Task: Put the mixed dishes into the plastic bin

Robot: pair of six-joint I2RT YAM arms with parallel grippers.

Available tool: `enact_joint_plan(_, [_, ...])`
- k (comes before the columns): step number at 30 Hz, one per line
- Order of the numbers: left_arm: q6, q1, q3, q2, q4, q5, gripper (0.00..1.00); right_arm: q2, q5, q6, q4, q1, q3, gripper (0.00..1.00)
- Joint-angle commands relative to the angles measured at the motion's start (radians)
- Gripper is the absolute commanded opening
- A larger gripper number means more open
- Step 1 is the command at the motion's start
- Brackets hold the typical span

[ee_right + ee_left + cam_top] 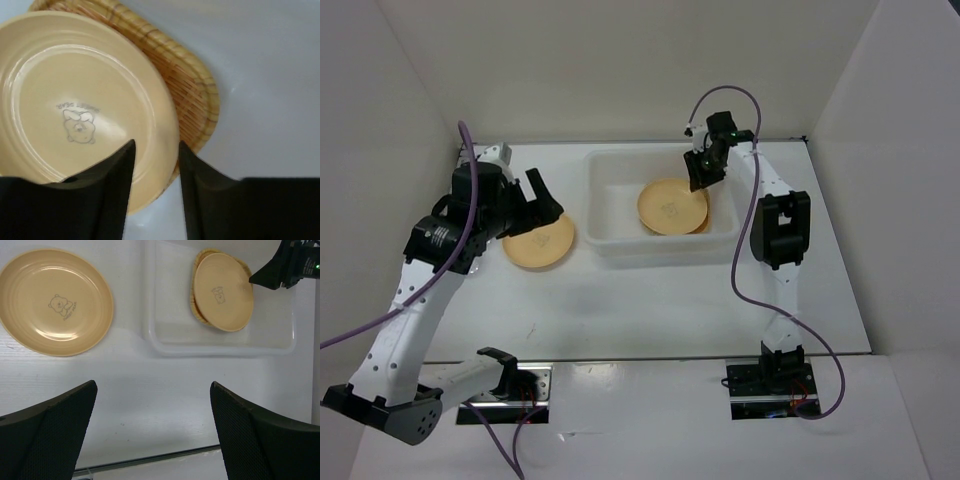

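Quick look at the dish job. Counting one round plate [670,205] already inside the plastic bin [620,246], resting on top of the woven plate [195,85], poking out at about 4 o'clock from under it. Seeing the right end effector [156,145] down in the bin at that plate's 1 o'clock rim, jaws partly apart and straddling the edge, not looking clamped on anything. Spotted the other round plate [55,302] out on the desk [670,300] at 9 o'clock of the bin, flat and face up, with the left end effector [154,390] hovering over its 12 o'clock edge, jaws spread wide, holding nothing.

Handling-wise, guessing hard plastic or melamine: stiff, light, glossy and so kinda slippery, probably not very fragile. No getting underneath a flat-lying plate, so best to go for the raised rim, one finger inside the lip and one outside, maybe at the 3 o'clock edge nearest the bin. Would pinch firmly to stop any pivoting or slipping on that thin smooth rim. Also worth watching for sliding across the desk instead of lifting. Better to lower onto the stack than drop, to avoid skating off the woven one
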Motion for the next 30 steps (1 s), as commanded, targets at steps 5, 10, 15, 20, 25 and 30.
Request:
enact_joint_plan(5, [-0.042, 0.007, -0.067, -0.030, 0.041, 0.015, 1.00, -0.090, 0.096, 0.025, 0.033, 0.000, 0.113, 0.81])
enact_joint_plan(10, [-0.129, 0.017, -0.260, -0.176, 0.187, 0.032, 1.00, -0.241, -0.016, 0.053, 0.023, 0.000, 0.176, 0.84])
enact_joint_plan(15, [-0.240, 0.089, -0.389, -0.143, 0.123, 0.012, 1.00, -0.424, -0.204, -0.039, -0.033, -0.018, -0.076, 0.84])
enact_joint_plan(20, [-0.299, 0.149, -0.505, -0.074, 0.127, 0.008, 1.00, -0.690, -0.306, -0.139, -0.010, -0.043, -0.533, 0.84])
enact_joint_plan(25, [-0.381, 0.260, -0.568, -0.005, 0.178, -0.002, 1.00, -0.827, -0.236, -0.081, 0.080, -0.071, -0.819, 0.84])
enact_joint_plan(30, [-0.447, 0.327, -0.616, 0.084, 0.234, 0.030, 1.00, -1.009, -0.142, -0.035, 0.255, -0.094, -1.020, 0.84])
